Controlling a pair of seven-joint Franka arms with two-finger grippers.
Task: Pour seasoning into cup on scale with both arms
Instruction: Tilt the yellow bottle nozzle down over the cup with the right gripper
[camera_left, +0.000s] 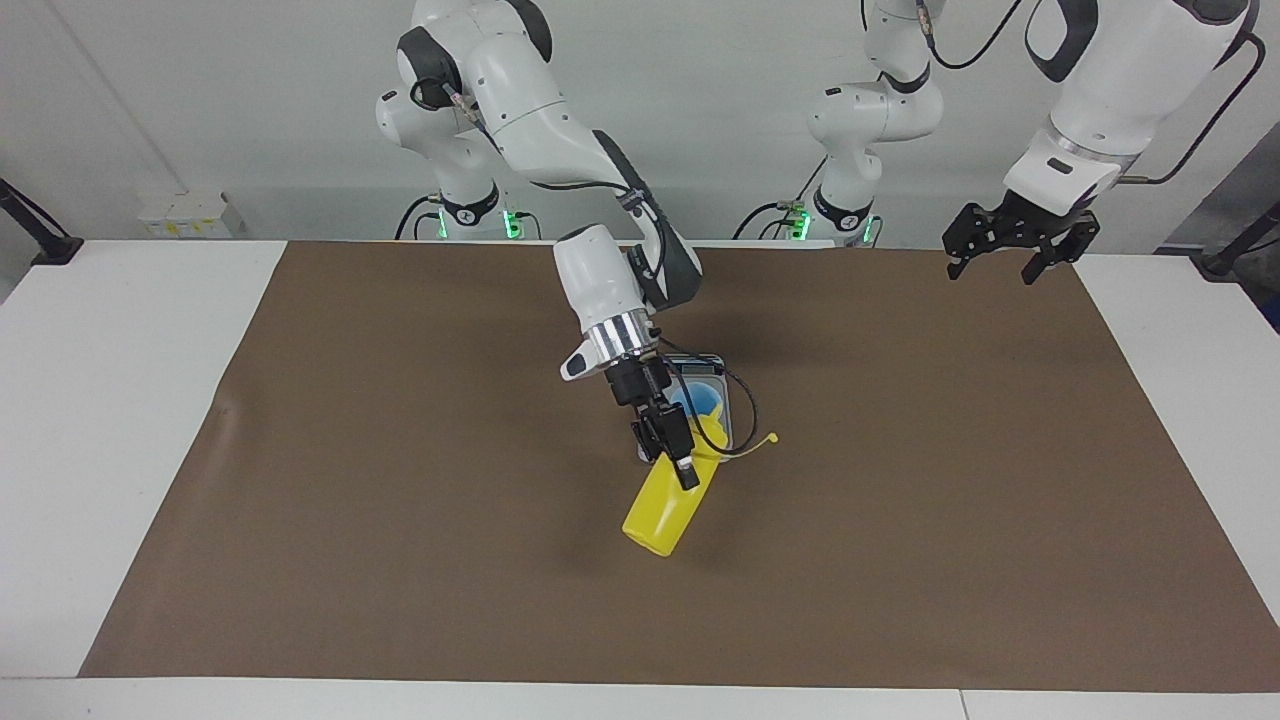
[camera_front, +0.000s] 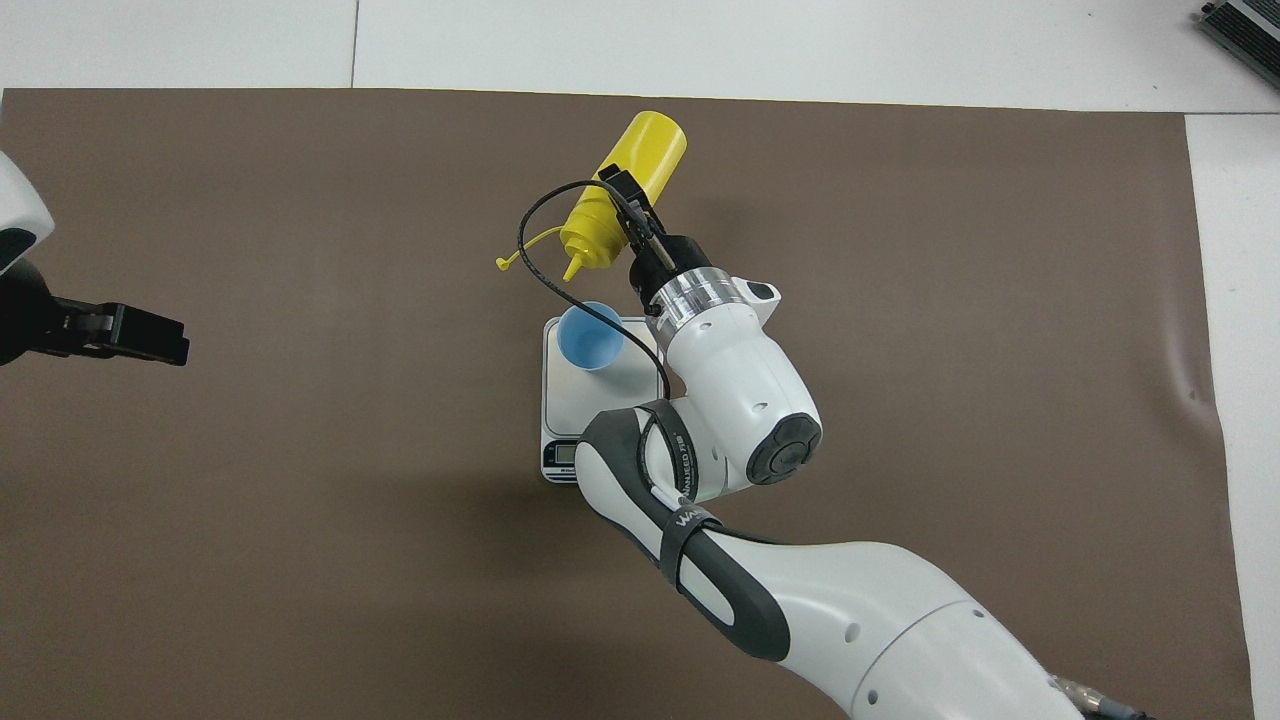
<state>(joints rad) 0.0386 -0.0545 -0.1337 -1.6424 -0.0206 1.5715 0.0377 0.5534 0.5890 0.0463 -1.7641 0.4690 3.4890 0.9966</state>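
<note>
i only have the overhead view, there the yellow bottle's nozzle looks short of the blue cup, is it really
observer: In the facing view the yellow squeeze bottle is tipped nozzle-down, and its tip appears to meet the rim of the light blue cup on the scale.
operator: is the bottle lifted or lying on the mat
observer: Lifted. The right gripper is shut on it, and its base hangs above the brown mat with a shadow beneath.
operator: left gripper is cut off at my edge, what's it doing
observer: The left gripper waits raised over the left arm's end of the table, open and holding nothing.
</note>
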